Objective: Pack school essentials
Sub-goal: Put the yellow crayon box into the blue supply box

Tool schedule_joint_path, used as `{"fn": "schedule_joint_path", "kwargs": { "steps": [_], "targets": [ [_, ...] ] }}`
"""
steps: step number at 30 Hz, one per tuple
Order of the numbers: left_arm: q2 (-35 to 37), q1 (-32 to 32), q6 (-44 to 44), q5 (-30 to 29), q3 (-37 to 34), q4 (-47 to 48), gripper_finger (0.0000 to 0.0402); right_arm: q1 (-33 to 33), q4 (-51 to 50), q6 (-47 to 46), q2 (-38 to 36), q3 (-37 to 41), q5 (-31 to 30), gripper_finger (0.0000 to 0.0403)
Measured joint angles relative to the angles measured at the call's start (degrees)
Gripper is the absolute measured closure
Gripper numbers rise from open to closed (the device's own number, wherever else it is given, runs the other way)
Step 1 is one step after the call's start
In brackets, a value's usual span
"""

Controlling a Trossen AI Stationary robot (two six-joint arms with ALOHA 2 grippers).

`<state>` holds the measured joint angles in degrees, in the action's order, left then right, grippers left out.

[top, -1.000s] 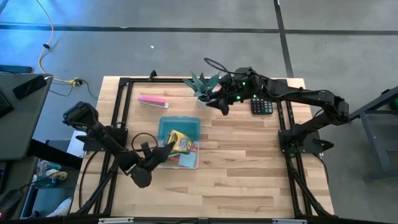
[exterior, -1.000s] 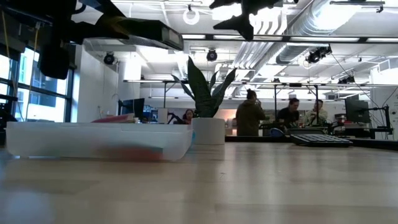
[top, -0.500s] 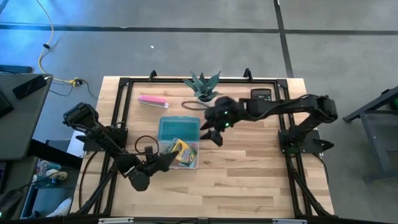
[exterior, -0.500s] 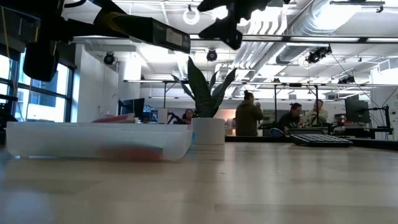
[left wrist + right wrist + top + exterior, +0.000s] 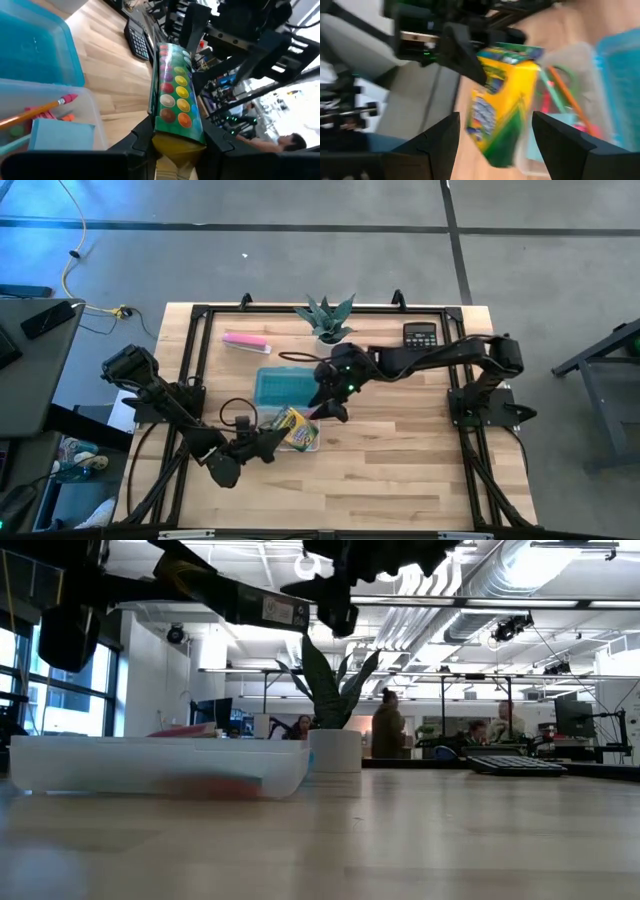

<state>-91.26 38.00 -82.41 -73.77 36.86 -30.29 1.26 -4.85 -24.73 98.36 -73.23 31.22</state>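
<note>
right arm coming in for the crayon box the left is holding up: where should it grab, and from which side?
Likely the free right end of the crayon box. The left gripper clamps its left end, leaving the right half bare. The open right gripper already faces the box's broad yellow face, so close across the narrow sides, coming from the plant side, above the clear bin.
</note>
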Motion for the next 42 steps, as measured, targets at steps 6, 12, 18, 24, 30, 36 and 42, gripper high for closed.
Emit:
{"fn": "schedule_joint_path", "kwargs": {
  "steps": [6,12,18,24,30,36,42],
  "targets": [
    [0.0,0.0,6.64,0.47,-0.02,-3.76,0.0316,-0.02,5.05,-1.22,1.83,0.0,1.67,0.0164],
    [0.02,-0.03,14.45,1.77,-0.02,-9.79,0.0316,0.17,5.51,-1.4,2.24,0.0,1.33,0.0164],
    [0.04,-0.91,17.15,1.7,-0.02,-11.54,0.0316,-0.17,5.14,-1.35,2.26,0.0,1.35,0.0164],
    [0.07,-2.22,23.09,1.55,-0.02,-14.73,0.0316,-0.17,5.15,-1.4,2.26,0.0,2.2,0.0164],
    [0.07,-4.12,24.12,2.15,-0.02,-15.13,0.0316,-0.14,5.07,-2.25,2.26,0.0,3.23,0.0171],
    [0.07,-5.68,25.63,4.61,-0.02,-15.13,0.0316,0.02,4.84,-2.32,2.26,0.02,3.13,0.0231],
    [0.07,-6.66,26.51,5.0,-0.02,-15.1,0.0316,0.07,4.85,-2.32,2.26,0.02,2.86,0.0297]
  ]
}}
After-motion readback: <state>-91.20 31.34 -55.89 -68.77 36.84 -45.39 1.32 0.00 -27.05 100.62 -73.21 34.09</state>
